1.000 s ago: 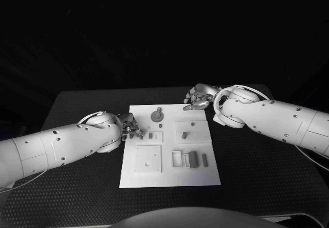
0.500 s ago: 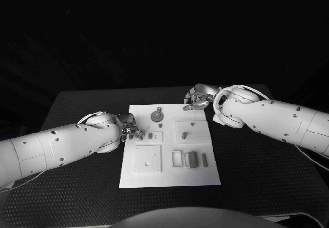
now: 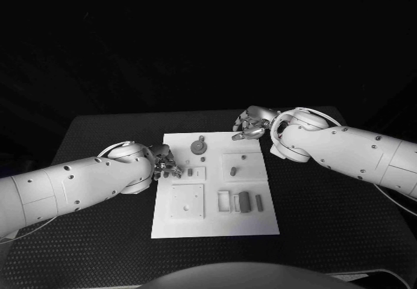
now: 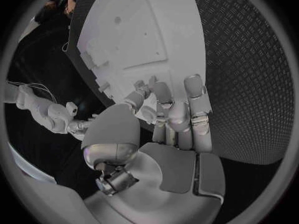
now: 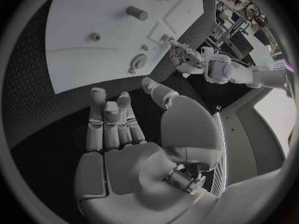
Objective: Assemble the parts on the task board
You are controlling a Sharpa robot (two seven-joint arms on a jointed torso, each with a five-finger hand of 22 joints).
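The white task board [image 3: 217, 226] lies in the middle of the table. On it are a round grey part [image 3: 200, 146], a short peg [image 3: 233, 171] and two dark bars [image 3: 244, 201] near a white frame [image 3: 224, 201]. My left hand [image 3: 165, 164] hovers at the board's left edge, its fingertips just beside a small grey part [image 3: 190, 172]. In the left wrist view the left hand [image 4: 171, 109] has thumb and one finger close together over the board [image 4: 143, 30], with a small grey part seen between them. My right hand [image 3: 249, 126] is at the far right corner, fingers extended, palm [image 5: 124, 159] bare.
A square white plate [image 3: 187, 200] with a hole sits on the board's near left. Black textured table [image 3: 330, 211] surrounds the board on all sides. The right wrist view shows the round part [image 5: 138, 61] and a peg [image 5: 137, 12].
The left hand's fingertips have shifted very slightly away from the small grey part. The right hand and the parts stay where they were.
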